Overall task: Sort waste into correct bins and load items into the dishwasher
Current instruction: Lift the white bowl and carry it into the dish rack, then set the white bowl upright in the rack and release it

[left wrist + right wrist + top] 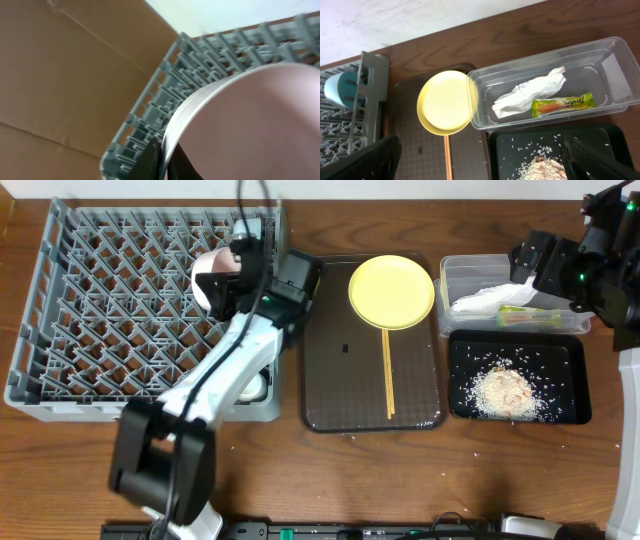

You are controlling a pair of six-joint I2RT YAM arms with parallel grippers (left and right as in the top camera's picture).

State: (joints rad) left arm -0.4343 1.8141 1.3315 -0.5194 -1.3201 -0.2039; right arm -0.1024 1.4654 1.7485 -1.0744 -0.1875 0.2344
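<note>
From above, the grey dish rack [90, 310] fills the left end of the worktop. The left gripper [240, 265] is over the rack's back right corner, clamped on the rim of the pale pink bowl [213, 275]. On the dark brown tray [335, 380] mid-worktop, the yellow plate [391, 291] sits at the back edge and the chopsticks [387, 375] run toward the front. The right gripper [522, 265] hangs over the clear tub [460, 270] at the right rear. The black tray [465, 350] in front of it holds the rice scraps [508, 392].

The left wrist camera shows both fingers pinching the bowl's rim, with rack pegs behind.

The right wrist camera shows its fingers spread wide and holding nothing. The napkin [530, 92] and snack wrapper [563, 104] lie side by side in the tub. The light blue bowl [340, 90] stands in the rack.
</note>
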